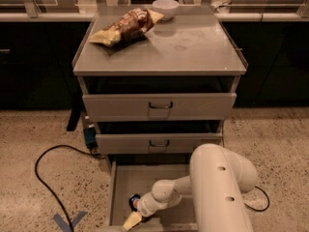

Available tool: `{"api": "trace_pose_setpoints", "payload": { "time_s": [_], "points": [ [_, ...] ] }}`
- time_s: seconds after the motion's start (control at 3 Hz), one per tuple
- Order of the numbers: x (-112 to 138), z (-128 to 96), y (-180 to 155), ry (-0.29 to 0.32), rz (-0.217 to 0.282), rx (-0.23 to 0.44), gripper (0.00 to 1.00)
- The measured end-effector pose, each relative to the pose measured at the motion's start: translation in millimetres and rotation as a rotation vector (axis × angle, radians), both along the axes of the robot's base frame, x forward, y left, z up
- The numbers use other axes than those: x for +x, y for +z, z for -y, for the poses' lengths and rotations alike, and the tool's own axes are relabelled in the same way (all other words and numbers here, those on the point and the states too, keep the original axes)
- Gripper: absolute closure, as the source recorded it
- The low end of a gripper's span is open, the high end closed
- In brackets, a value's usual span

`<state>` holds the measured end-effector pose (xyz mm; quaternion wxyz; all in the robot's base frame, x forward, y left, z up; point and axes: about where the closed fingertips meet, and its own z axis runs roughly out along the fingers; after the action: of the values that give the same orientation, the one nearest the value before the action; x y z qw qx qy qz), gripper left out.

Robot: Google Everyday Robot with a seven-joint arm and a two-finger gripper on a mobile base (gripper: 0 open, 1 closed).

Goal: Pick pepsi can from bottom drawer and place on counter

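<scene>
Blue pepsi can (133, 200) beside pincer (131, 221), bottom drawer (145, 178)

The bottom drawer (147, 178) stands pulled out, a wide, shallow grey metal tray with a plain flat floor and low side walls. The pepsi can (133, 200) lies inside it, towards the drawer's front left corner and close to its left wall. It is small and dark blue with a spot of red and white, and whether it is upright or on its side cannot be told. The gripper (131, 221) is down in the drawer at its front edge, just in front of the can. The counter (193, 47), a flat grey top with a raised rim, sits high above the drawer.
</scene>
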<state>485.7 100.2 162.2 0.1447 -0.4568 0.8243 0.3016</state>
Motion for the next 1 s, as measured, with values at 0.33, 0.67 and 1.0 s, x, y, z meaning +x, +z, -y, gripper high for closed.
{"api": "trace_pose_setpoints", "payload": {
  "time_s": [0.33,0.67,1.0],
  "points": [
    [-20.6,-16.8,1.1,0.006,-0.005,-0.035,0.0],
    [-18.7,-30.0,-1.4,-0.054,0.018,-0.069,0.0],
    [-18.6,-30.0,-1.4,-0.054,0.018,-0.069,0.0]
  ]
}}
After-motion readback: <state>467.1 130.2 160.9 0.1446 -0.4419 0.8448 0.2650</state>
